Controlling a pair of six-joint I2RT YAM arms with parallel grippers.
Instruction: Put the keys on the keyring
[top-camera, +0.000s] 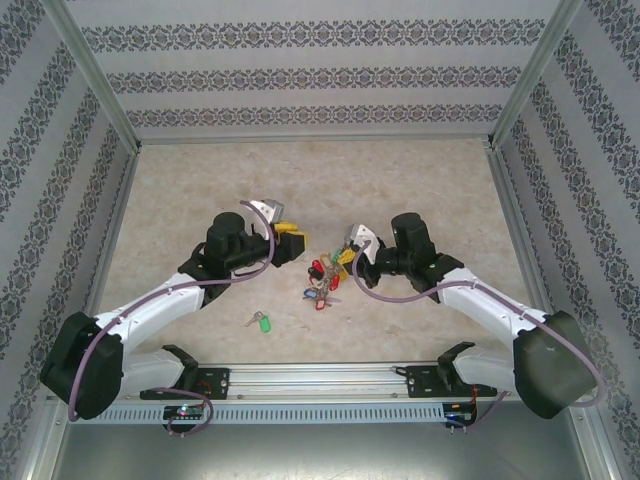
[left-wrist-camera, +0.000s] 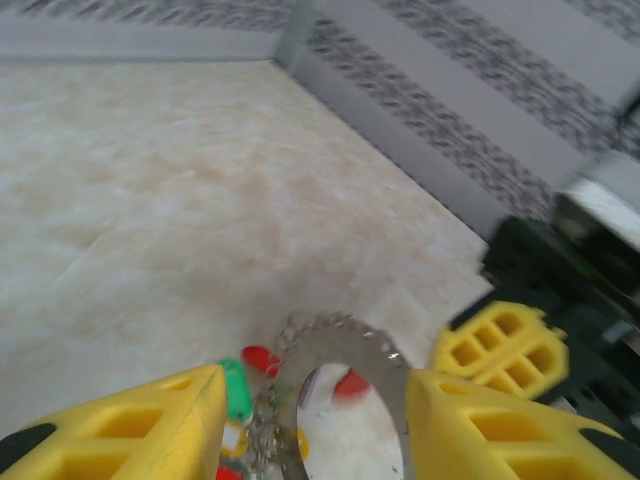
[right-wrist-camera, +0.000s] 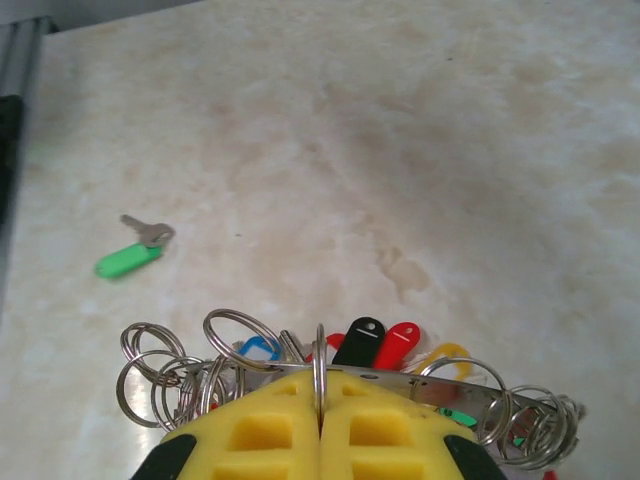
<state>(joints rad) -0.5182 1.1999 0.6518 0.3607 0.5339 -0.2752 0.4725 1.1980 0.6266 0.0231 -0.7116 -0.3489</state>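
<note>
No writing, number or brand can be read anywhere; the coloured tags on the keyring (left-wrist-camera: 335, 340) show nothing legible, and the walls (top-camera: 300, 80) bear only ornament.

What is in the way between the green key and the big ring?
Nothing visible. The green key lies alone on the bare table, apart from the keyring, which the right gripper pinches shut.

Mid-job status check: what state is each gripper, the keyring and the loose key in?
left gripper: open, empty, still short of the keyring.
right gripper: shut on the keyring.
keyring: clamped at its edge by the right gripper, tagged keys fanned around it.
green-tag key: loose, lying flat on the table, not on the ring.
</note>
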